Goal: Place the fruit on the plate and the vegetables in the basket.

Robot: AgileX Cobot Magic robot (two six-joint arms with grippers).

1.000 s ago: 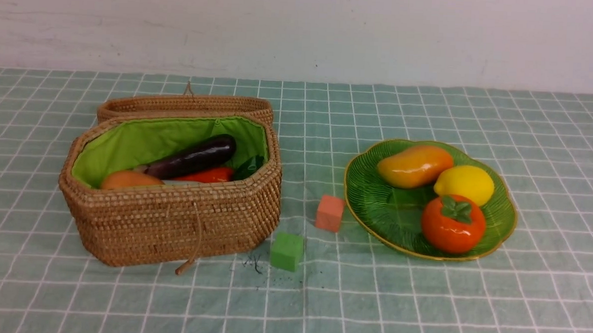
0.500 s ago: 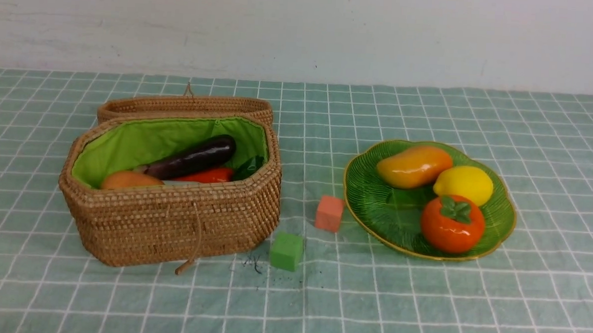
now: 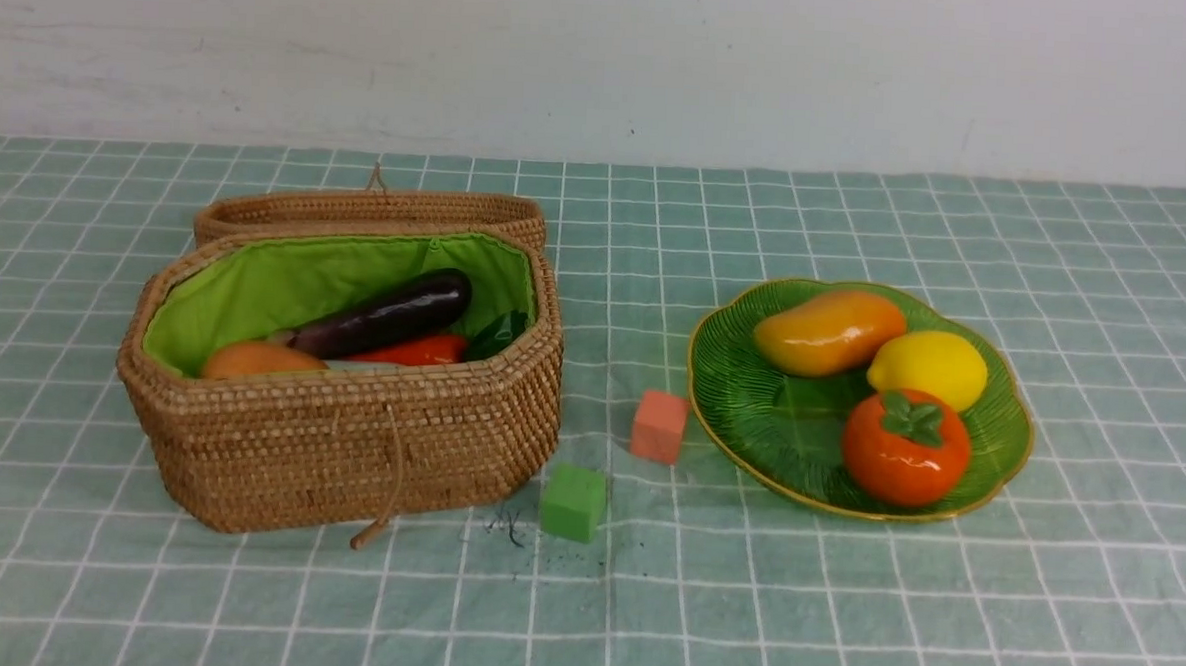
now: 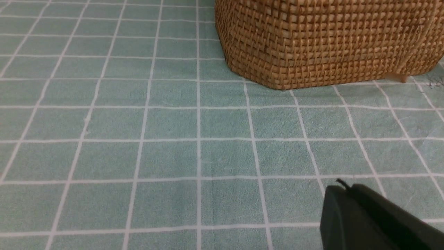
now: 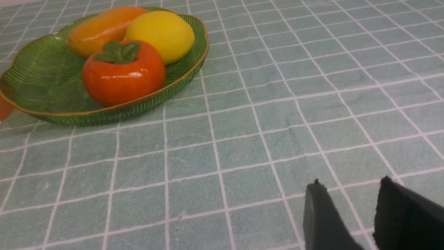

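Note:
The green plate [image 3: 749, 420] [image 5: 41, 83] holds the mango [image 3: 828, 331] [image 5: 100, 26], the lemon [image 3: 929, 369] [image 5: 159, 31] and the persimmon [image 3: 905, 447] [image 5: 123, 73]. The wicker basket [image 3: 348, 442] [image 4: 326, 45] holds the eggplant [image 3: 384, 314], the red pepper and the potato [image 3: 257, 358]; a pale sliver in front of the red pepper may be the radish. Neither arm shows in the front view. My left gripper [image 4: 347, 189] is shut and empty over the cloth near the basket. My right gripper [image 5: 350, 185] stands open and empty over the cloth, well away from the plate.
An orange cube [image 3: 659, 426] and a green cube [image 3: 574, 501] sit on the checked cloth between basket and plate. The basket's lid [image 3: 368, 213] lies open behind it, and a cord loop [image 3: 385, 504] hangs down its front.

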